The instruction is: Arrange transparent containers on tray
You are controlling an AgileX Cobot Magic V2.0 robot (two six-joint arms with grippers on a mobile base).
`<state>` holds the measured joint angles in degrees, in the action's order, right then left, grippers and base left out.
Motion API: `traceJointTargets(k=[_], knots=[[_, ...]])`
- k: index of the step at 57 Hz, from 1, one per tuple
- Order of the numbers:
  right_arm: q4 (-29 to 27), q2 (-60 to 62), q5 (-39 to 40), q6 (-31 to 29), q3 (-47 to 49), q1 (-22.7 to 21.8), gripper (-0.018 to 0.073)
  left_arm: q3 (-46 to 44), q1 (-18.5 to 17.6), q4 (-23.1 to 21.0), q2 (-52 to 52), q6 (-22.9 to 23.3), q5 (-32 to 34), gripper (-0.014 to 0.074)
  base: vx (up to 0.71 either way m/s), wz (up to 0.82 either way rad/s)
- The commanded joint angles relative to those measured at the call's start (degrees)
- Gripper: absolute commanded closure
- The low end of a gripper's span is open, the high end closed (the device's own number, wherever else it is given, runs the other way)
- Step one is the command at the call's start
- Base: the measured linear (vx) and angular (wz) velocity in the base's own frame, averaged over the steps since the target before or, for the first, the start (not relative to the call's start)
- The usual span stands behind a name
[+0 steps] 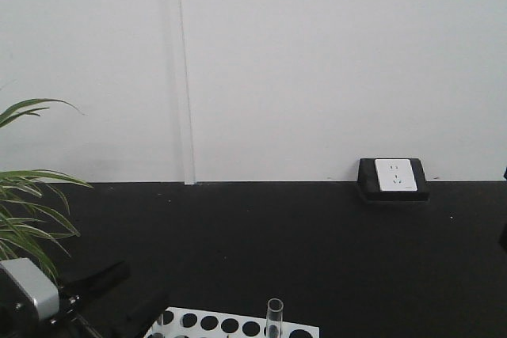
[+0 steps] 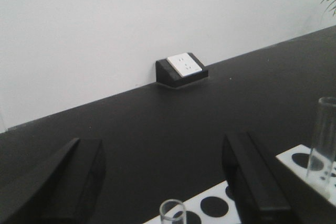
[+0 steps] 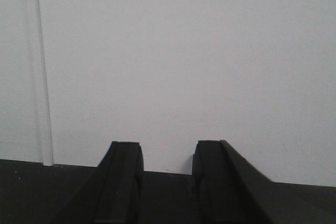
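Glass, clear and narrow, one transparent container [image 1: 275, 318] stood upright in the white rack [image 2: 286, 159] at the near edge of the black desk [image 1: 317, 243]. A second container [image 2: 172, 212] showed its mouth low between the fingers of the left gripper [image 2: 160, 148], apart from both; those jaws were spread wide, grasping nothing. The right gripper [image 3: 167, 150] was likewise released, with nothing between its parted jaws. A socket box [image 1: 394, 178] sat at the desk's far edge, and a plant [image 1: 24, 195] at its left edge.
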<state>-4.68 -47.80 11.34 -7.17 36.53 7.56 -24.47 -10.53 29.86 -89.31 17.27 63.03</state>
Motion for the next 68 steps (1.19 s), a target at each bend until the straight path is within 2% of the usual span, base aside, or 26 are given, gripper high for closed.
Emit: traceJointTargets(k=[1, 6, 16, 31, 42, 53, 68], knots=[[0.18, 0.23, 4.54, -0.11, 2.16, -0.42, 0.0240, -1.84, -0.34, 0.11, -0.36, 0.04, 4.93, 0.0022, 0.00, 0.00], [0.18, 0.23, 4.54, -0.11, 2.16, -0.42, 0.0240, -1.92, -0.34, 1.72, -2.19, 0.04, 5.98, 0.0022, 0.00, 0.00], [0.18, 0.23, 4.54, -0.11, 2.16, -0.42, 0.0240, -2.12, -0.34, 1.55, -5.52, -1.01, 8.67, 0.0022, 0.00, 0.00], [0.18, 0.23, 4.48, -0.11, 2.16, -0.42, 0.0240, -4.53, -0.34, 1.55, -10.12, -1.01, 8.56, 0.0022, 0.00, 0.00], [0.18, 0.23, 4.48, -0.11, 2.16, -0.42, 0.0240, -6.69, -0.54, 1.55, -12.78, -1.01, 8.95, 0.0069, 0.00, 0.00], [0.18, 0.23, 4.48, -0.11, 2.16, -0.42, 0.0240, -6.69, -1.03, 1.12, -12.90, -2.71, 9.42, 0.0219, 0.00, 0.00], [0.18, 0.23, 4.54, -0.11, 2.16, -0.42, 0.0240, -6.69, -1.03, 1.12, -12.90, -3.60, 11.07, 0.0557, 0.00, 0.00]])
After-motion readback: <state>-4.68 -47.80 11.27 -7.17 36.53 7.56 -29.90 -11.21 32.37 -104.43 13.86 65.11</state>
